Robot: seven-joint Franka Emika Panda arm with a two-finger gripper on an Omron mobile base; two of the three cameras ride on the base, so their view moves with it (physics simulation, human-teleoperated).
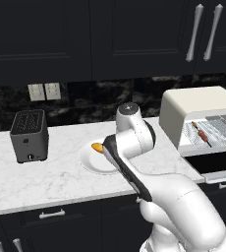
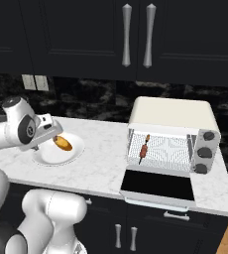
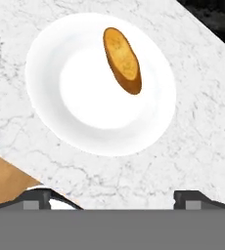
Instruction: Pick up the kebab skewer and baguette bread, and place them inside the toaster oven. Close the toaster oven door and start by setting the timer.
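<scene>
Bread on a white plate, seen from above

The baguette bread (image 3: 122,60) lies toward the upper rim of the white plate (image 3: 60,112), which sits on a marble counter (image 3: 192,141). The gripper (image 3: 112,197) hangs above with its finger tips (image 3: 188,199) spread wide, holding nothing.

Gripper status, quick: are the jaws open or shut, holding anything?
Gripper: jaws open and holding nothing, above the white plate with the baguette bread on it.
</scene>
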